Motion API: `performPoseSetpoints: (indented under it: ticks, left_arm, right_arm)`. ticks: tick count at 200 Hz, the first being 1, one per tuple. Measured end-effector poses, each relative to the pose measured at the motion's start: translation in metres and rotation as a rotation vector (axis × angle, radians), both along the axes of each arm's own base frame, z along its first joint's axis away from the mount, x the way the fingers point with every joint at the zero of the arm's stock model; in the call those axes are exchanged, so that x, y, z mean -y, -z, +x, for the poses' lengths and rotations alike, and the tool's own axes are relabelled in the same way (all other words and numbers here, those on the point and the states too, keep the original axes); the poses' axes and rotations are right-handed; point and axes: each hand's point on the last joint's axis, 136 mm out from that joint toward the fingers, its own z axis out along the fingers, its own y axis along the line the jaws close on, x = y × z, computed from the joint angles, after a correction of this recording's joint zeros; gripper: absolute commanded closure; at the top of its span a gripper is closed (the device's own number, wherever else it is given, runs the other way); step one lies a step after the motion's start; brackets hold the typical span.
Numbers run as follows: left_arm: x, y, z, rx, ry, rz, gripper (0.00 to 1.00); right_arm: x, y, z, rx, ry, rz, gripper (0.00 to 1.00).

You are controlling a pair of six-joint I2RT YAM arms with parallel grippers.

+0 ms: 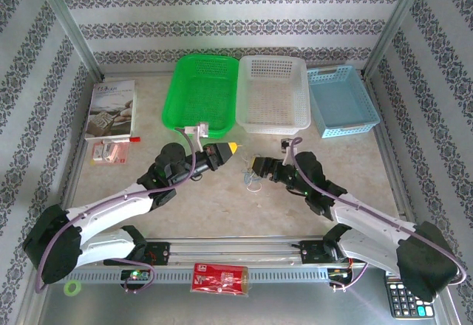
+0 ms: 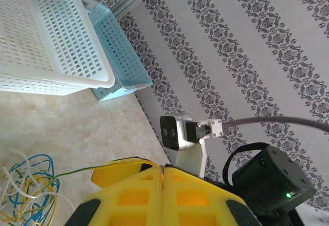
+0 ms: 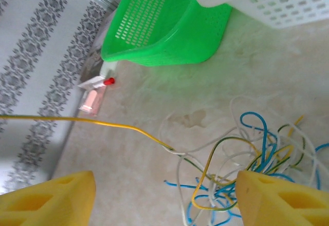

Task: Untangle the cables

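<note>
The cables lie in a small yellow, blue and white tangle mid-table, just below my right gripper. In the right wrist view that gripper is open, its yellow fingers straddling the edge of the tangle and holding nothing. One yellow cable runs taut out of the tangle to the left. My left gripper sits left of the tangle. Its jaws are shut on that yellow cable, which trails back to the tangle.
A green basket, a white basket and a blue basket stand along the back. A book and a pink packet lie at the left. A red packet and a calculator sit near the front edge.
</note>
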Motion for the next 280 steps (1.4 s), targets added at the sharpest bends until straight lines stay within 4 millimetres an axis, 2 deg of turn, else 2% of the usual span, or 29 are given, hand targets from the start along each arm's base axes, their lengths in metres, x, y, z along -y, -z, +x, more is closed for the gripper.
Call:
performPoseSetpoints:
  ticks: [48,82,109,136,163,187,232,280]
  left_arm:
    - [0.003,-0.004,0.0,-0.018,0.012,0.014,1.0]
    - [0.01,-0.013,-0.004,-0.016,0.033,0.012,1.0]
    - [0.013,-0.03,-0.005,-0.002,0.045,-0.001,1.0]
    - [0.013,-0.059,-0.009,0.035,0.051,-0.038,1.0]
    - [0.009,-0.095,-0.013,0.082,0.051,-0.08,1.0]
    - [0.006,-0.127,-0.017,0.125,0.052,-0.118,1.0]
    - [-0.002,-0.177,-0.025,0.198,0.052,-0.15,1.0]
    - [-0.021,-0.222,-0.031,0.323,-0.016,-0.086,1.0]
  right_arm:
    - [-0.021,0.014,-0.005,0.118,-0.097,-0.166,0.24]
    - [-0.032,0.015,0.018,0.169,-0.057,-0.22,0.27]
    - [-0.034,0.029,0.033,0.179,-0.007,-0.246,0.34]
    - [-0.035,0.042,0.041,0.171,0.019,-0.26,0.48]
    - [-0.039,0.046,0.042,0.182,0.03,-0.246,0.55]
    - [-0.036,0.059,0.04,0.161,0.048,-0.244,0.6]
    - [-0.033,0.087,0.035,0.104,0.064,-0.252,0.58]
    - [-0.033,0.091,0.027,0.079,0.068,-0.215,0.39]
